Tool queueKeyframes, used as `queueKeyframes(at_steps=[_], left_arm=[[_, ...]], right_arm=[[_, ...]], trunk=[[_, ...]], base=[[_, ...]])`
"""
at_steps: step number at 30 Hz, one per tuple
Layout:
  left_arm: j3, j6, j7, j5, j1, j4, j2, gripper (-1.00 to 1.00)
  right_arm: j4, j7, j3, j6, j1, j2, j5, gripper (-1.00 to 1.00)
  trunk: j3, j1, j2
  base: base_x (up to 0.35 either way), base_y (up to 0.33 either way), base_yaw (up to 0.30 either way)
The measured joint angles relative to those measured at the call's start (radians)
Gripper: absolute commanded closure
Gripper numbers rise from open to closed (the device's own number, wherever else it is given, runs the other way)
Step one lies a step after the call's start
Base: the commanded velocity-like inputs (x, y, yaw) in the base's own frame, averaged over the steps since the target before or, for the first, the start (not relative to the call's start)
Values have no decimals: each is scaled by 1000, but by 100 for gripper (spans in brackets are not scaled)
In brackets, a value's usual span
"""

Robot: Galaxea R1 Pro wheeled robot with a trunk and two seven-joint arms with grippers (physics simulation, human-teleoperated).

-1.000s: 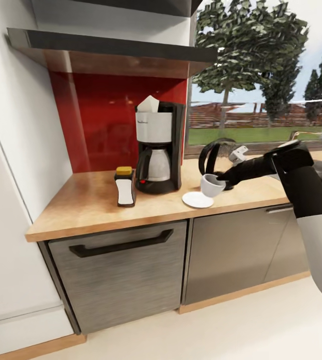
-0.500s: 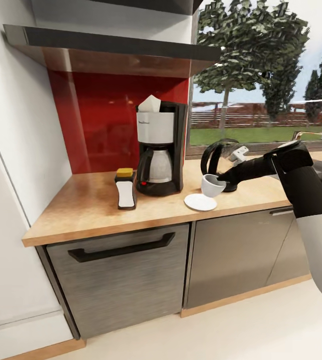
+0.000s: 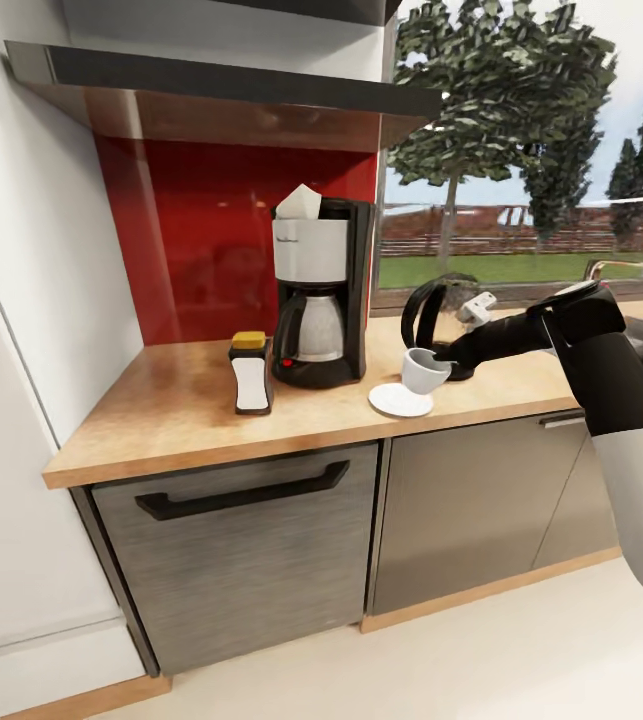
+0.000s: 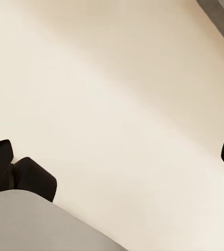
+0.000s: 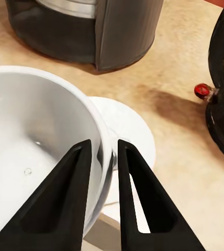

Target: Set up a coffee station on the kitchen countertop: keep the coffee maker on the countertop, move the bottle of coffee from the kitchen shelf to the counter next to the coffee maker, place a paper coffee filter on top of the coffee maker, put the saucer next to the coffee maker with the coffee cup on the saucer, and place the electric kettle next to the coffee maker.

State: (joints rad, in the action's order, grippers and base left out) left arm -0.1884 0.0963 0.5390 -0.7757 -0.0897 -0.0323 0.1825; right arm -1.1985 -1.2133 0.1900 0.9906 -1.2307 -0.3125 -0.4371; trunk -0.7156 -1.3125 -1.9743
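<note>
Right gripper pinches coffee cup rim, cup hanging just above saucer, offset toward kettle side.

Head high; right wrist near saucer.

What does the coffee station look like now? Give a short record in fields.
countertop: holds everything listed
coffee maker: paper coffee filter on top
bottle of coffee: upright, beside the maker
saucer: on the counter, other side of the maker
coffee cup: held by its rim over the saucer
electric kettle: behind the cup
right claw: shut on the cup rim
</note>
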Motion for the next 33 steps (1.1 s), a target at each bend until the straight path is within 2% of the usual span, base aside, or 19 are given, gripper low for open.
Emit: queueKeyframes(at_steps=[7,11,27,30,33], left_arm=[[0,0,0,0,0,0,0,-100],[0,0,0,0,0,0,0,-100],[0,0,0,0,0,0,0,-100],[0,0,0,0,0,0,0,-100],[0,0,0,0,0,0,0,-100]], right_arm=[[0,0,-1,0,0,0,0,100],[1,0,-1,0,0,0,0,100],[21,4,6,0,0,1,-2,100],[34,24,32,1,0,9,-3,100],[43,93,52,4,0,34,-3,100]], trunk=[[-9,-12,-21],[-22,-27,-49],[-22,-27,-49],[-22,-27,-49],[-22,-27,-49]], base=[[0,0,0],[0,0,0],[54,0,0],[9,0,0],[3,0,0]])
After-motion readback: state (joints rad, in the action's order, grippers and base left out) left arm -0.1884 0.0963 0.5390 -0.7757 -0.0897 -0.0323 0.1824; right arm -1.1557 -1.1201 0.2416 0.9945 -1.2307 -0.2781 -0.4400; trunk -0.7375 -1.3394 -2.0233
